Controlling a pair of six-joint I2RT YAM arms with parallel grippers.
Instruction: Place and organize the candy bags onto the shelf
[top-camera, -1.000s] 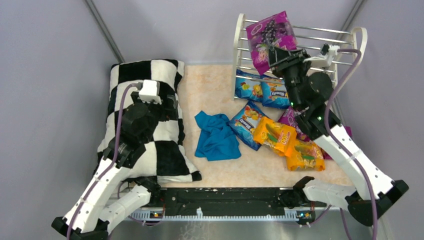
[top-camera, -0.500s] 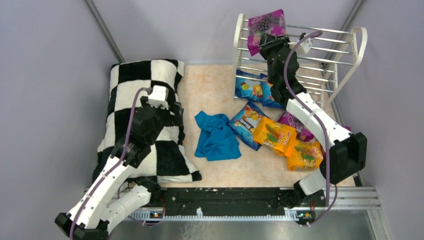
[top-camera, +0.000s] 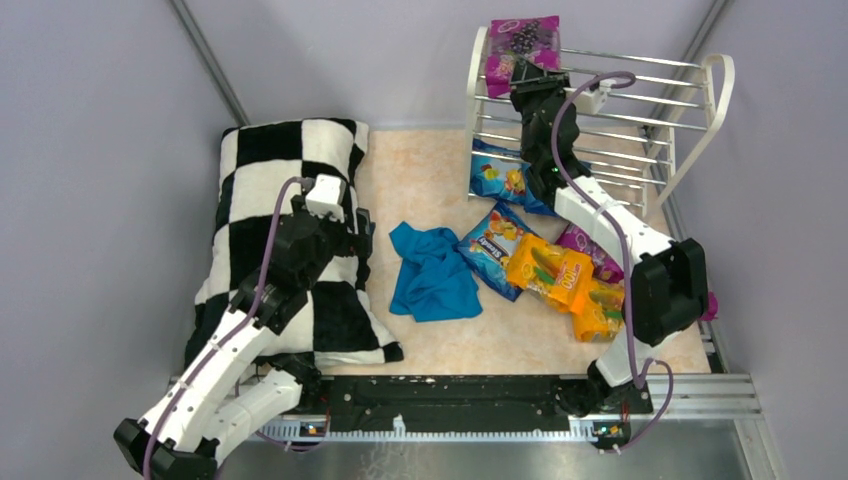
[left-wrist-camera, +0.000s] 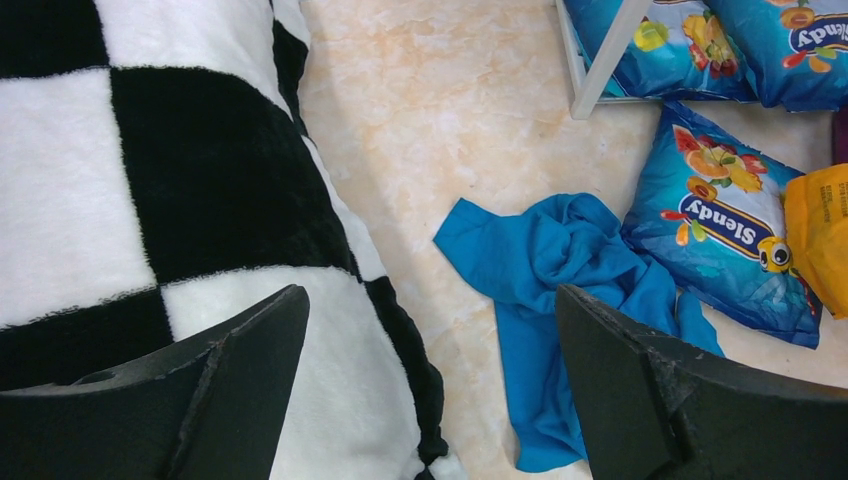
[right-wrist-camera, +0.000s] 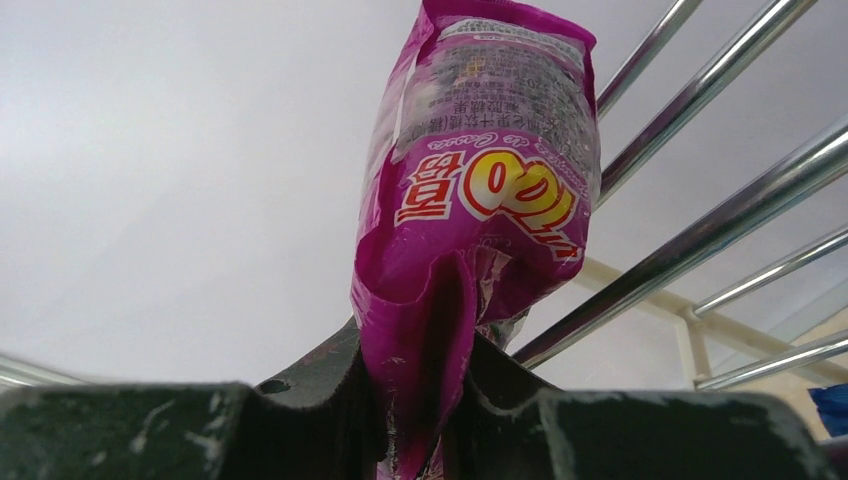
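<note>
The glossy purple grape-print candy bag (top-camera: 520, 42) is held at the left end of the top tier of the white metal-rod shelf (top-camera: 716, 80), its lower edge clamped in the right pincer (right-wrist-camera: 420, 400); that pinch is shown by the right wrist and overhead views. The left pincer (left-wrist-camera: 430, 300), jaws wide apart, is hung over the black-and-white checkered pillow (left-wrist-camera: 100, 200). Only overhead is a second purple bag (top-camera: 583, 243) seen, beside the orange bags (top-camera: 548, 270) on the pale marbled surface (top-camera: 420, 170).
</note>
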